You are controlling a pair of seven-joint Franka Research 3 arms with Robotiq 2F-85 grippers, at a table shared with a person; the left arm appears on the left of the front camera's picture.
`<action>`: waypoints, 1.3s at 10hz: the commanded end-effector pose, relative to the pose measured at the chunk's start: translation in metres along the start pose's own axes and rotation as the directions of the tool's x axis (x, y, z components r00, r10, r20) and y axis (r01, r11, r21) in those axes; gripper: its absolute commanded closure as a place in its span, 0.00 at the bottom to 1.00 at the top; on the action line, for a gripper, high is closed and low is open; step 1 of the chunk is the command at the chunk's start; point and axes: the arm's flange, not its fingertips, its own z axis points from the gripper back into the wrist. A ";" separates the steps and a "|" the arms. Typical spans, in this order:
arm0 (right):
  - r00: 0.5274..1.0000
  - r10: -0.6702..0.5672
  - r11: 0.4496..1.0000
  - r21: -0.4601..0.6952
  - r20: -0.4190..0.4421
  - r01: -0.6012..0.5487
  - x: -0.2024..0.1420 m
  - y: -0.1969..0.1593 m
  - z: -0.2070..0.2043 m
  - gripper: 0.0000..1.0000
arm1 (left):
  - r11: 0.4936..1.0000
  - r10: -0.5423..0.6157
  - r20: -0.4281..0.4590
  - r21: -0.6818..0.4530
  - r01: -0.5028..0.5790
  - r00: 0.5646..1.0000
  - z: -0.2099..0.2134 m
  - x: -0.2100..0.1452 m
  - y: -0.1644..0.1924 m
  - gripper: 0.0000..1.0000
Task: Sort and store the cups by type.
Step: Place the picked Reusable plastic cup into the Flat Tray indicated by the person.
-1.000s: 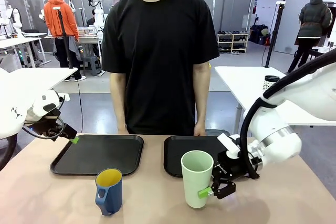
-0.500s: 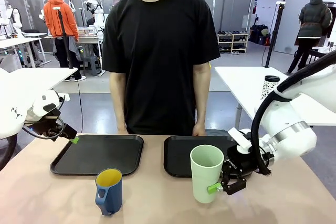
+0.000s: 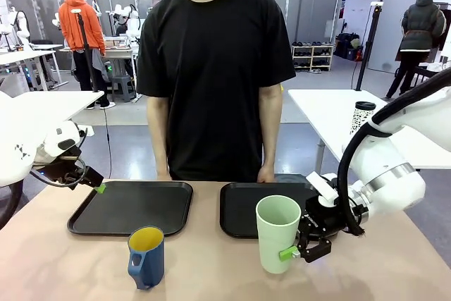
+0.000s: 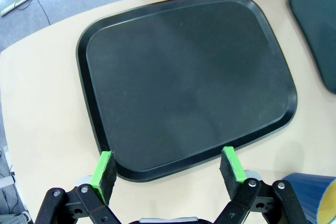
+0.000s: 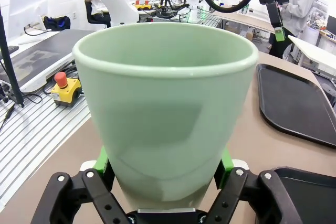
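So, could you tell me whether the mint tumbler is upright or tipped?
Upright: the mint tumbler stands rim up, with the right gripper shut around it.

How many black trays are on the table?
2. The left tray lies behind the blue mug; the right tray lies behind the green cup, partly hidden by it.

Left tray (image 3: 130, 206): we log it bare.
Right tray (image 3: 243, 209): visible surface bare; tumbler (image 3: 277, 234) blocks at 6 o'clock.
Mug (image 3: 146, 257): obstacle, 6 o'clock of left tray.

One green tumbler (image 3: 277, 234), one mug (image 3: 146, 259), two trays (image 3: 134, 206) (image 3: 243, 209)
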 end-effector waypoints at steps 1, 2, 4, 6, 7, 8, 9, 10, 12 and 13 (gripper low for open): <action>1.000 0.003 1.000 -0.003 0.004 -0.003 0.001 -0.001 -0.002 0.35 | 1.000 -0.002 0.002 0.000 0.002 1.000 0.001 0.001 0.000 0.00; 1.000 0.003 1.000 -0.003 0.004 -0.003 0.001 -0.001 -0.002 0.35 | 1.000 -0.002 0.002 0.000 0.002 1.000 0.001 0.001 0.000 0.00; 1.000 0.003 1.000 -0.003 0.004 -0.003 0.001 -0.001 -0.002 0.35 | 1.000 -0.002 0.002 0.000 0.002 1.000 0.001 0.001 0.000 0.00; 1.000 0.003 1.000 -0.003 0.004 -0.003 0.001 -0.001 -0.002 0.35 | 1.000 -0.002 0.002 0.000 0.002 1.000 0.001 0.001 0.000 0.00; 1.000 0.003 1.000 -0.003 0.004 -0.003 0.001 -0.001 -0.002 0.35 | 1.000 -0.002 0.002 0.000 0.002 1.000 0.001 0.001 0.000 0.00; 1.000 0.003 1.000 -0.003 0.004 -0.003 0.001 -0.001 -0.002 0.35 | 1.000 -0.002 0.002 0.000 0.002 1.000 0.001 0.001 0.000 0.00; 1.000 0.003 1.000 -0.003 0.004 -0.003 0.001 -0.001 -0.002 0.35 | 1.000 -0.002 0.002 0.000 0.002 1.000 0.001 0.001 0.000 0.00; 1.000 0.003 1.000 -0.003 0.004 -0.003 0.001 -0.001 -0.002 0.35 | 1.000 -0.002 0.002 0.000 0.002 1.000 0.001 0.001 0.000 0.00; 1.000 0.003 1.000 -0.003 0.004 -0.003 0.001 -0.001 -0.002 0.35 | 1.000 -0.002 0.002 0.000 0.002 1.000 0.001 0.001 0.000 0.00; 1.000 0.003 1.000 -0.003 0.004 -0.003 0.001 -0.001 -0.002 0.35 | 1.000 -0.002 0.002 0.000 0.002 1.000 0.001 0.001 0.000 0.00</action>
